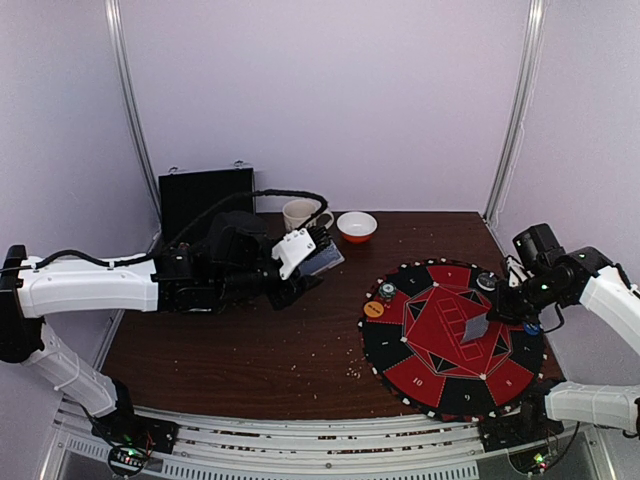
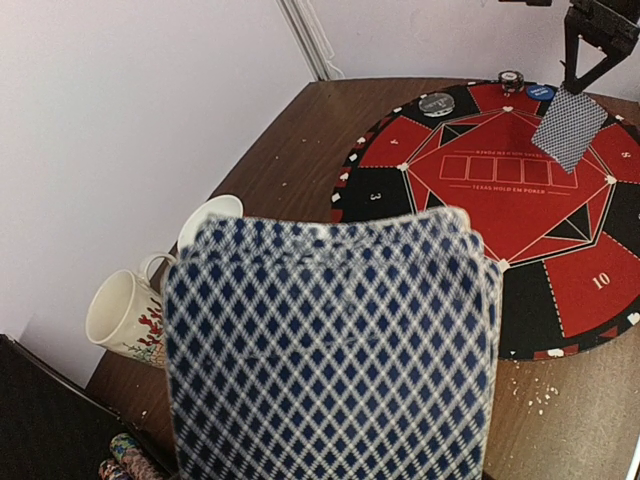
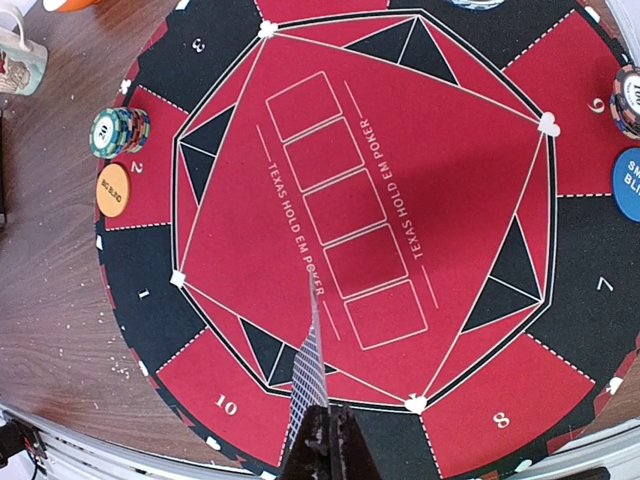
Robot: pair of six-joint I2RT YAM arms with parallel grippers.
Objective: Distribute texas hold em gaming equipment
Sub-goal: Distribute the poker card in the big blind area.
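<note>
The left gripper is clamped on the deck, holding it up off the table with the blue-and-white diamond backs facing its wrist camera. The fingers themselves are hidden behind the cards.

Just beyond this gripper stands the mug, upright with its handle showing. Its pale inner wall is visible, but the bottom is not, so what it holds cannot be told. Next to the mug, a little to the gripper's right, sits the bowl, orange outside and white inside, with both showing. Behind the gripper is a black case. In the left wrist view a few coloured discs lie at its edge, and whether they are inside it cannot be told.

The right gripper has its jaws pressed together on one card. The card hangs edge-on below the fingers, above the round red-and-black mat, near the row of five outlined boxes.

On the mat, on the far side from this gripper, a stack of green-and-white discs stands just beside a single orange disc lying flat. Near the gripper's own side, a blue disc lies at the mat's rim, close to another stack.
</note>
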